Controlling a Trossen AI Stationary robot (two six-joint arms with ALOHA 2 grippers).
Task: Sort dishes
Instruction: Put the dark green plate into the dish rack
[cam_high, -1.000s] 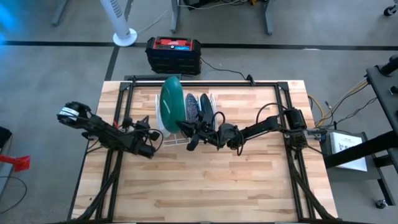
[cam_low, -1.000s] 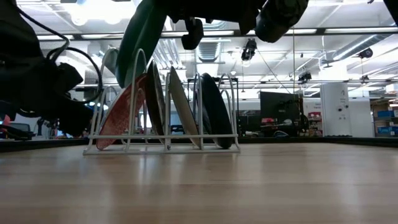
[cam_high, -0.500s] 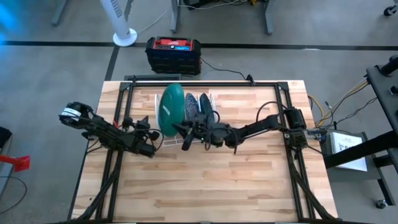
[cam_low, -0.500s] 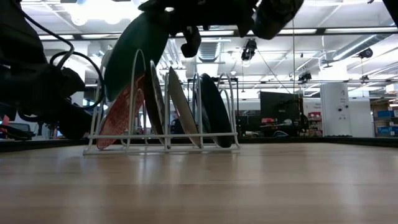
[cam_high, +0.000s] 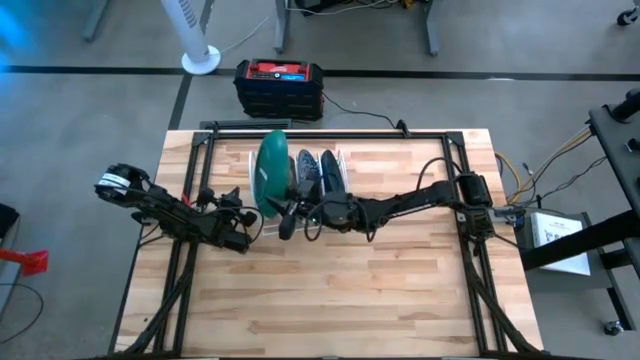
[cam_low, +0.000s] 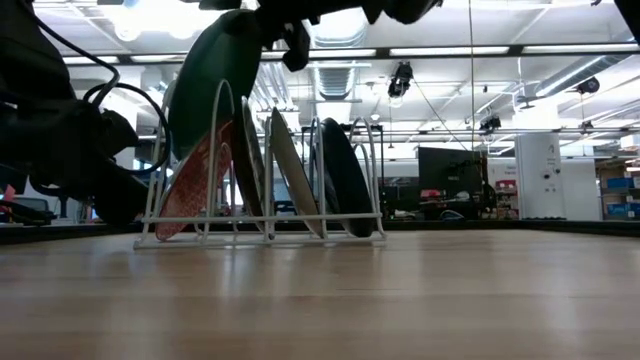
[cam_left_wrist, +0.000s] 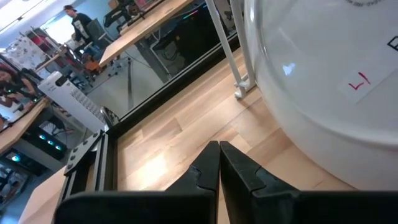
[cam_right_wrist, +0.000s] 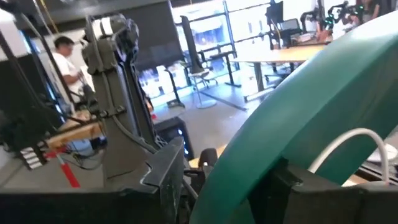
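Note:
A white wire rack stands at the table's far middle with several dishes on edge in it. The dark green plate sits in the left slot, leaning right over the red-pink plate. A greyish plate and a dark blue one stand farther right. My right gripper is open and level, its fingers on either side of the green plate's upper rim. My left gripper is shut, low beside the rack's left end, next to a plate's white underside. My right gripper has the green plate's upper rim between its spread fingers, coming level from the table's right. One finger stands right against the plate's face; I cannot tell whether it touches. The plate rests in the rack.
Black frame rails run along the table's sides and far edge. A black-and-red box and a white fan base stand on the floor beyond. Bare wood lies on the near half.
The green plate, held high and tilted above the rack a second ago, has come down into the left slot and leans there. My right gripper has gone toward the table's left, tipping toward level.

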